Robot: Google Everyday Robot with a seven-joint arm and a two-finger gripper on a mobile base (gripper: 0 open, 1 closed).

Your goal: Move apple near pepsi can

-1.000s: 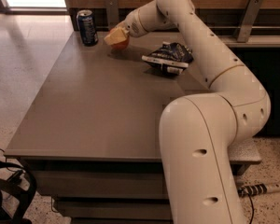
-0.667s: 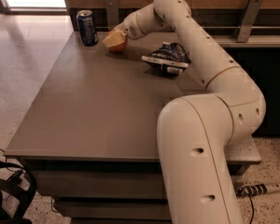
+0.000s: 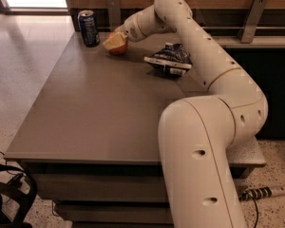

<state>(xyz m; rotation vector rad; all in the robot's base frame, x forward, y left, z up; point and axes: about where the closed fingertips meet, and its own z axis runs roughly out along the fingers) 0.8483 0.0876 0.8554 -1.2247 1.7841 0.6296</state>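
Contact at the far left corner of the table (image 3: 95, 108): the gripper (image 3: 113, 41) is opening at the apple (image 3: 118, 50), its pale fingers (image 3: 115, 38) lying across the upper part of the fruit so that only the red-orange underside shows below them. The apple sits low at the tabletop (whether it rests on the surface or hangs just above it, I cannot tell). The pepsi can (image 3: 89, 28) stands upright just beside it to the left, at the table's back edge, apart from the apple with a narrow strip of grey tabletop between them. The arm (image 3: 204, 65) rises cream-coloured from the lower right, bends at a thick elbow and reaches back and leftward over the table to the gripper. Under its forearm, to the right of the apple and well apart from the can, a dark blue snack bag (image 3: 170, 61) lies flat and crumpled. Behind the table runs a wooden panel with metal brackets (image 3: 251, 18). On the speckled floor at the right lies a power strip (image 3: 261, 193), and a black strap-like object (image 3: 9, 194) shows at the lower left.
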